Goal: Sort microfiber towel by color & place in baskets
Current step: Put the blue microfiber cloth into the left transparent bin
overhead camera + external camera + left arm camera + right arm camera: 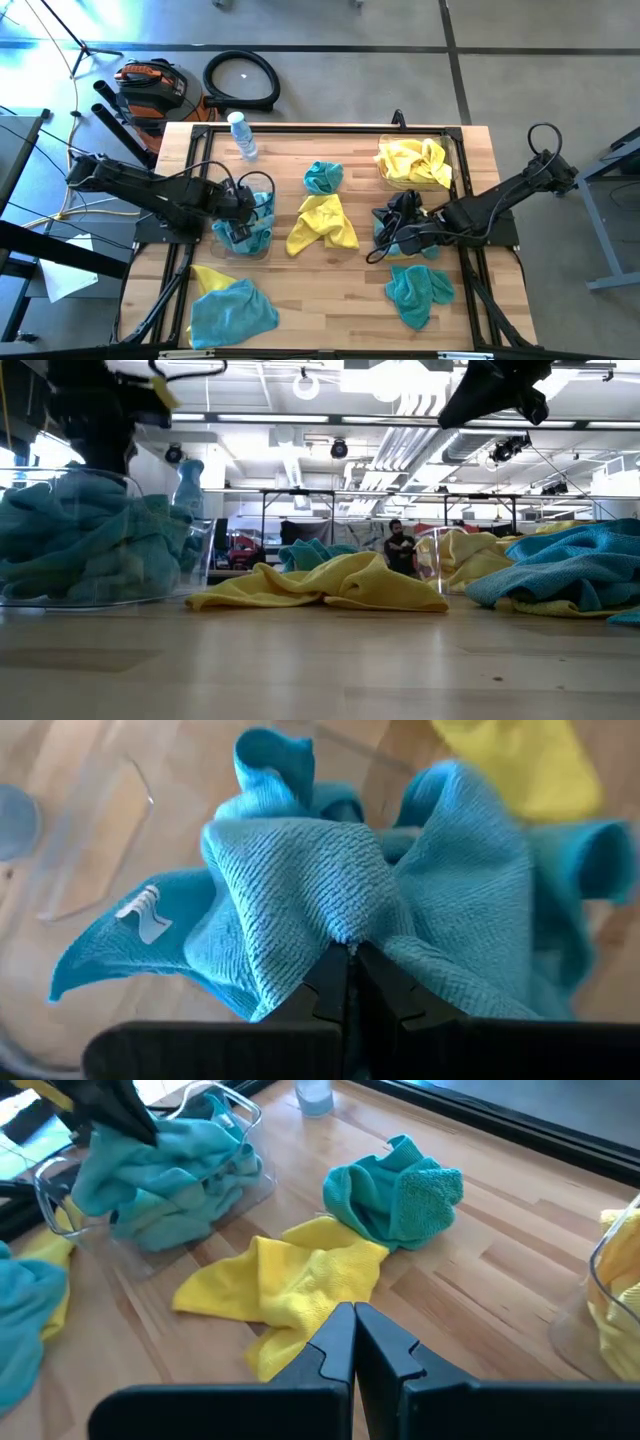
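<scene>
**Desk:** What's the left gripper doing?

**Me:** From my seat, the left gripper (350,982) has its fingers pinched tight on a teal towel (330,890), over the left bin (243,240), which already has teal cloths in it. A small white tag (143,915) hangs off the towel; I can't read any writing on it.

**Desk:** And the right?

**Me:** The right gripper (354,1342) is closed on nothing I can see, hovering above the table (340,290) right of centre, just beside a yellow towel (322,222). Behind that yellow one lies a crumpled teal towel (323,177).

**Desk:** The other bin?

**Me:** Right bin (415,165) at the far right, filled with yellow cloths. Loose on the table I also have a teal towel (420,290) near the front right, and a light blue one (232,312) lying partly over a yellow one (208,277) at the front left.

**Desk:** Anything else, any labels?

**Me:** A clear bottle (242,136) at the far left edge of the table, no label I can make out. In the low view a person (400,548) stands far back in the room.
</scene>
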